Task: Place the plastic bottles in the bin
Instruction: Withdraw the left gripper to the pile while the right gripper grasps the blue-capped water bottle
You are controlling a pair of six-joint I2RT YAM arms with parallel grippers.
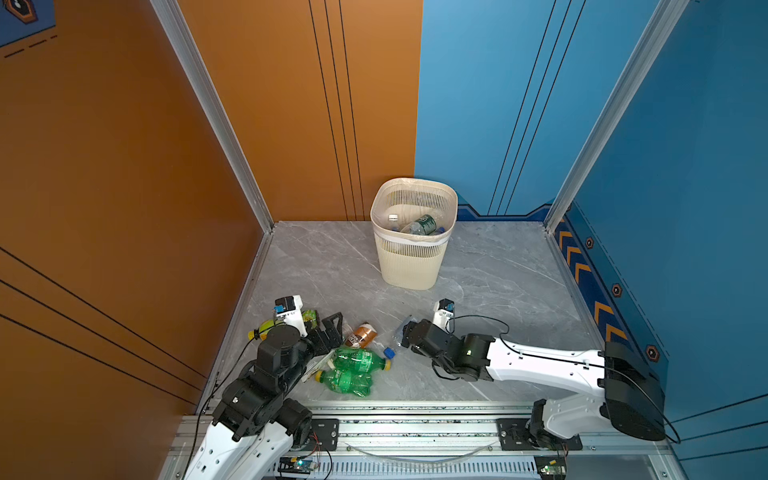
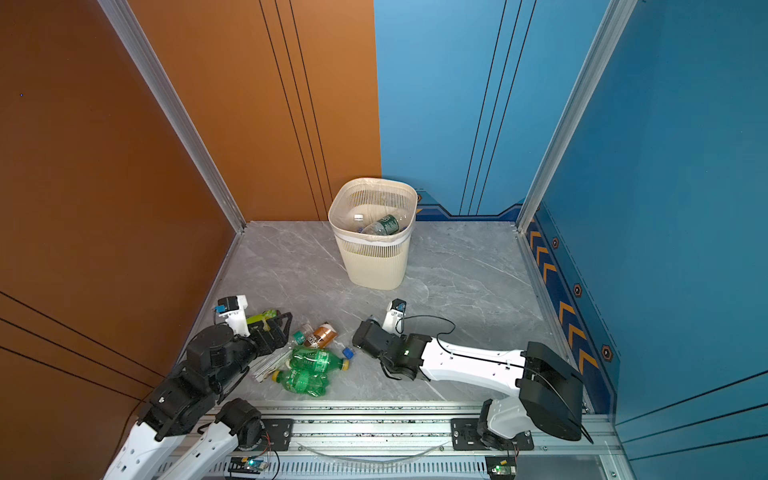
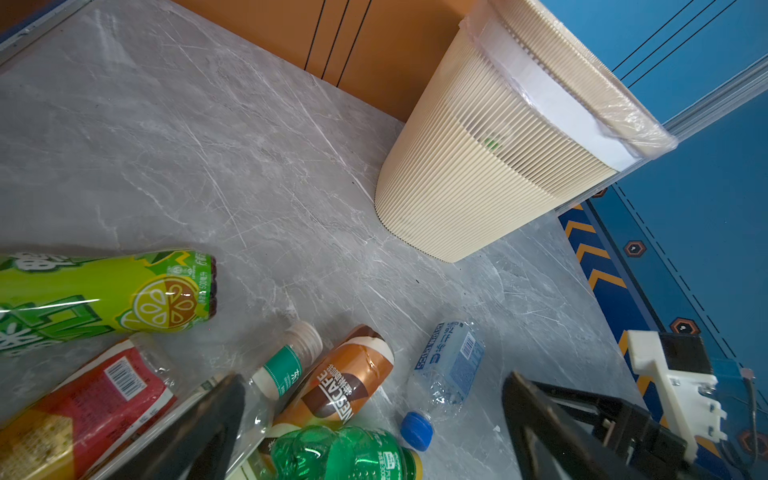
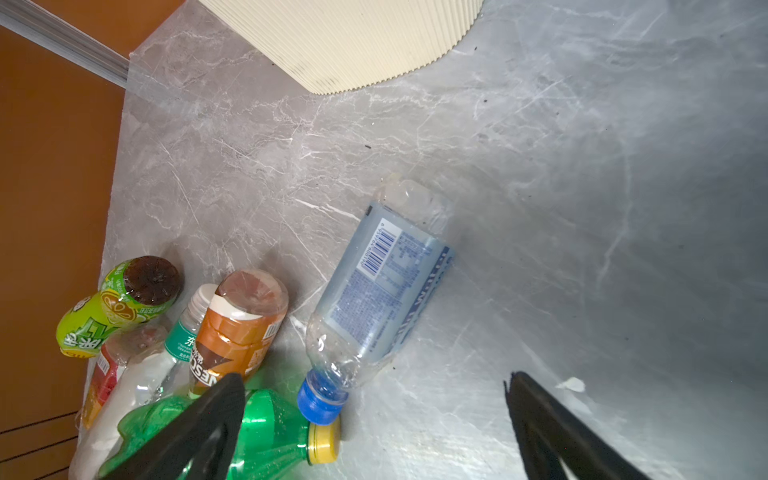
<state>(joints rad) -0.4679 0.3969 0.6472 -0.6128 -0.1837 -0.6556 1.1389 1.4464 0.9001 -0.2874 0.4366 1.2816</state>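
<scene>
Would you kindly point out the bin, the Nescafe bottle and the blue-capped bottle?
bin (image 1: pixel 411 266): in a top view, front wall.
Nescafe bottle (image 3: pixel 360 368): left wrist view, orange label.
blue-capped bottle (image 4: pixel 374 291): right wrist view, its label.

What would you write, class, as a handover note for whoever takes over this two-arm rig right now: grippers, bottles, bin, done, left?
Left gripper: jaws open, empty, beside the orange-brown labelled coffee bottle.
Right gripper: jaws open, empty, near the clear blue-capped plastic bottle.
Cream slatted plastic bin: upright, far middle of the grey marbled table.
Done: at least two bottles inside, one a clear green-labelled bottle.
Left: at least seven on the table, including those two, two green yellow-capped bottles, a yellow-green labelled bottle and a red-labelled bottle.
</scene>
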